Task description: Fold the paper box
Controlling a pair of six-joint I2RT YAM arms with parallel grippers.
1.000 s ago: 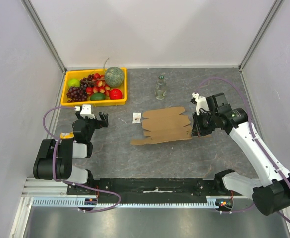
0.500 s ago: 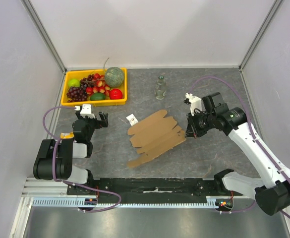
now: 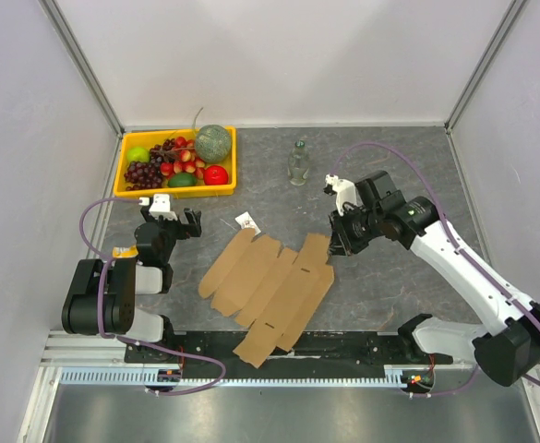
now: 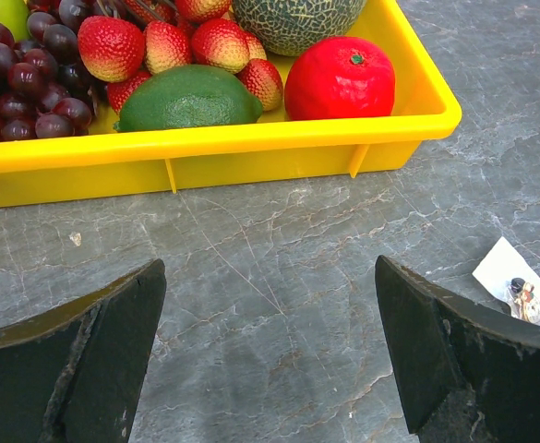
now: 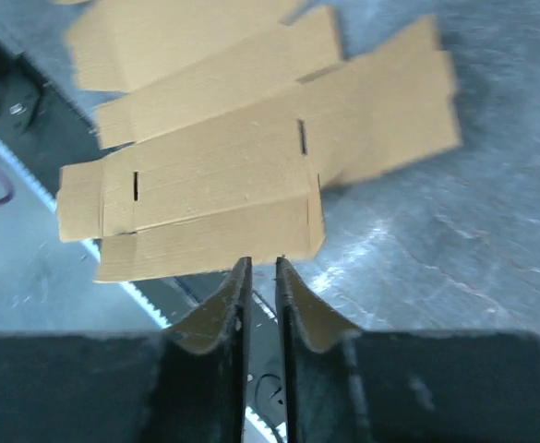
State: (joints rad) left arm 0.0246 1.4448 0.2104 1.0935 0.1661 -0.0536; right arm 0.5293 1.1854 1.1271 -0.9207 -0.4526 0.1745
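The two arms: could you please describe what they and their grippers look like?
The left arm and right arm have white links, black joints and looping purple cables. The left gripper and right gripper each have two black, curved fingers.

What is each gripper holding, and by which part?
Left gripper: open, empty. Right gripper: tips at an edge of the unfolded paper box; a grip cannot be told.
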